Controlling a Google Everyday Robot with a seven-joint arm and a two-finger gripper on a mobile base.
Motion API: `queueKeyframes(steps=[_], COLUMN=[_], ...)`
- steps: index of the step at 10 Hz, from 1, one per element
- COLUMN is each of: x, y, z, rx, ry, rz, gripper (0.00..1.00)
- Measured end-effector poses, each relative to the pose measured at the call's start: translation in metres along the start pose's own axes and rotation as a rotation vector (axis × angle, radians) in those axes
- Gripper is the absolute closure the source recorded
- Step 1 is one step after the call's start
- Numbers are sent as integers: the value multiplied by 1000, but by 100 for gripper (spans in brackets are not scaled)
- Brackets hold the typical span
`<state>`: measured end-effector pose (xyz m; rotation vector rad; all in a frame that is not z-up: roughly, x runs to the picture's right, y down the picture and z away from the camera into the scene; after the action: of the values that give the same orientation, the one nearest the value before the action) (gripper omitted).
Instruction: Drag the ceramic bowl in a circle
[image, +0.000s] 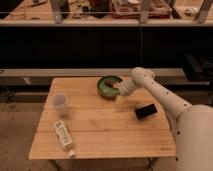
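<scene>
Sitting toward the far edge of the light wooden tabletop (110, 131), the round shallow dark green ceramic bowl (107, 86) has the pincer (119, 102) just beside its near right rim, fingers apart and gripping nothing. A good drag likely needs one finger hooked inside the rim, then a slow, tight circle. The flat black rectangular object (146, 111) lies close on the right. The small translucent white cup (60, 103) and the white bottle lying on its side (64, 135) are well apart from it.

We found the ceramic bowl (108, 86) near the wooden table's (102, 150) far edge. A white cup (60, 104) stood front-left of the bowl and a bottle (63, 136) lay farther front-left. A black block (145, 111) lay front-right. The gripper (119, 102) hung just beside the bowl, spread wide.
</scene>
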<state>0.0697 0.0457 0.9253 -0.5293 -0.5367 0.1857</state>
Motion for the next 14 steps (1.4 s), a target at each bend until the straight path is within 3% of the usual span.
queueKeyframes(steps=[4, 6, 7, 11, 14], x=[1, -6, -7, -5, -18], y=[2, 4, 2, -1, -9], z=[3, 19, 24, 32, 32], rx=[-5, -18, -17, -15, 2], ry=[-5, -25, -30, -19, -27], rz=[3, 2, 2, 7, 9], gripper=[20, 20, 25, 62, 91])
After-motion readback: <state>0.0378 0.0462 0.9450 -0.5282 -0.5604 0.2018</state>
